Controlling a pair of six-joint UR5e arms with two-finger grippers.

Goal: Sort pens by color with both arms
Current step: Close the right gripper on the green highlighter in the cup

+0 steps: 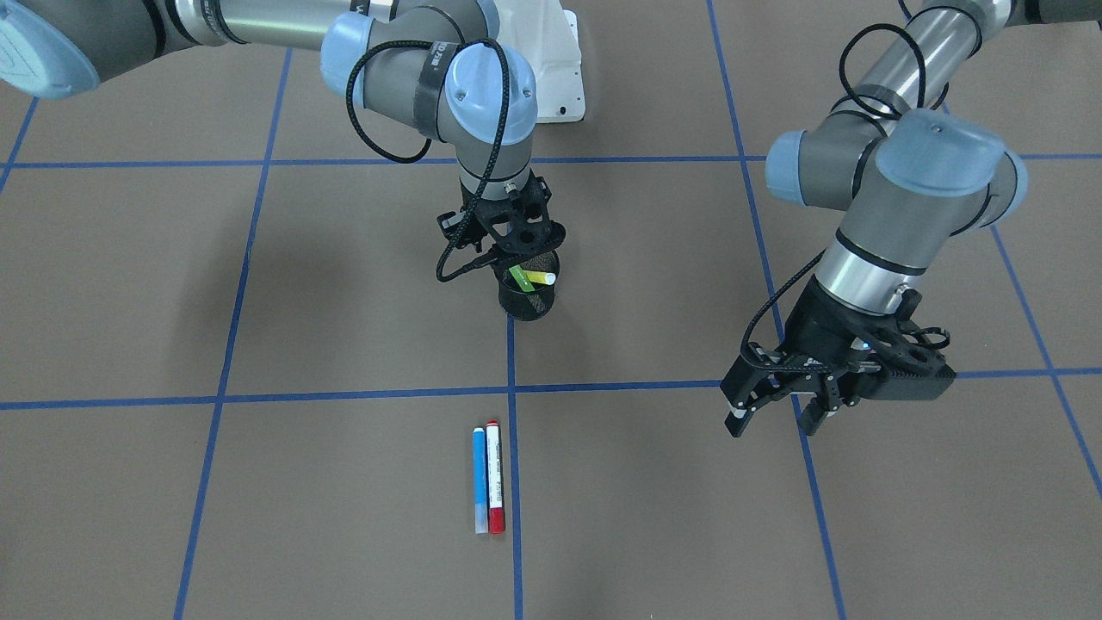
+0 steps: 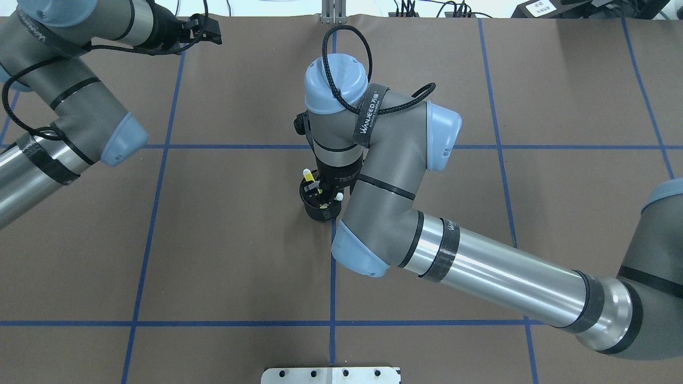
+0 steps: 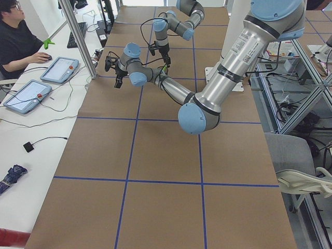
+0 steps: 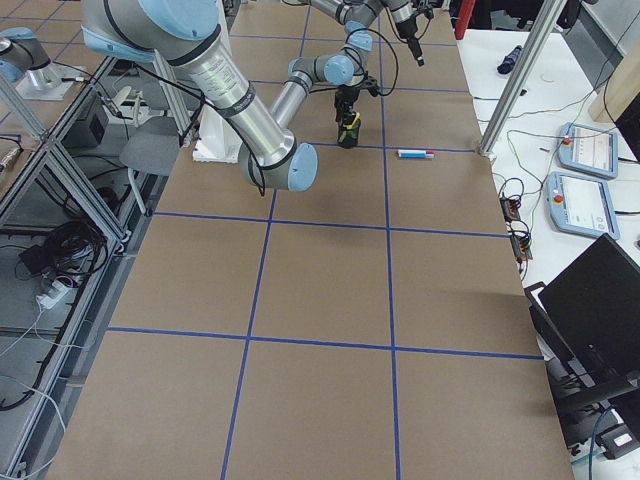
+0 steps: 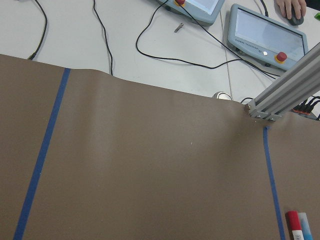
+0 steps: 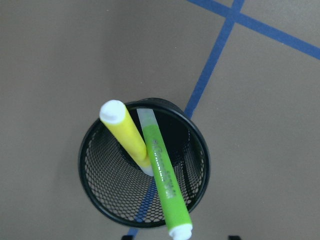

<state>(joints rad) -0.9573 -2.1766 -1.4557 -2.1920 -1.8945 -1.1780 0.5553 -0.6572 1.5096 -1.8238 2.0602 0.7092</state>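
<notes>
A black mesh cup (image 1: 527, 297) stands near the table's middle. It holds a yellow pen (image 6: 125, 135) and a green pen (image 6: 165, 180), both leaning. My right gripper (image 1: 523, 245) hangs just above the cup's rim, open, its fingertips wide apart either side of the green pen's upper end. A blue pen (image 1: 479, 480) and a white-barrelled red-capped pen (image 1: 494, 478) lie side by side on the table, towards the operators' side. My left gripper (image 1: 775, 420) is open and empty, above the table well to the side of those two pens; their tips (image 5: 295, 227) show in the left wrist view.
Blue tape lines (image 1: 512, 387) divide the brown table cover into squares. The white pedestal base (image 1: 560, 60) is behind the cup. Beyond the table's edge are teach pendants (image 5: 265, 35), cables and an aluminium post (image 5: 285, 95).
</notes>
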